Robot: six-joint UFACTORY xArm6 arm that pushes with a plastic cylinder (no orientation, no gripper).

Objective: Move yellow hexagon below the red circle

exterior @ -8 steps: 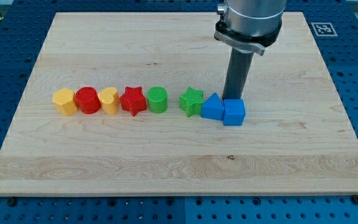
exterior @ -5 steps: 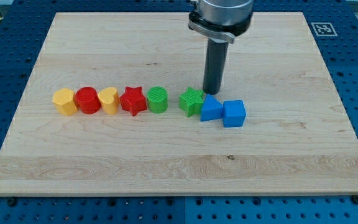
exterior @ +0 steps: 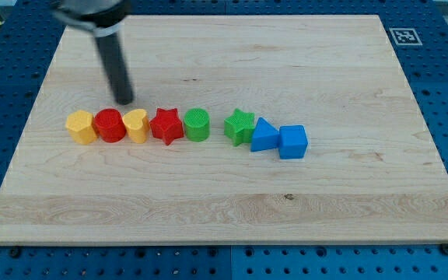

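Since the earlier frames, my tip (exterior: 124, 101) has swept from beside the blue blocks at the right of the row across to the upper left of the frame; none of the blocks has shifted.

Nearest the bottom of the frame, the desk (exterior: 224, 210) lies bare below the whole row, so there is open room beneath the red circle (exterior: 110, 125) for a block to land. In the row itself, from left to right, sit the yellow hexagon (exterior: 81, 127), the red circle touching it, a yellow heart (exterior: 136, 125), a red star (exterior: 166, 125), a green cylinder (exterior: 197, 124), then a green star (exterior: 239, 127), a blue triangle (exterior: 264, 135) and a blue cube (exterior: 292, 141).

Farther back, the end effector is a plain rod with nothing to clench or release; its tip stands just above the gap between the red circle and the yellow heart, touching neither. The hexagon lies down and to the left of it. I judge the tip must get round to the hexagon's upper left to push it down and then right; the desk's left edge is near but leaves room.
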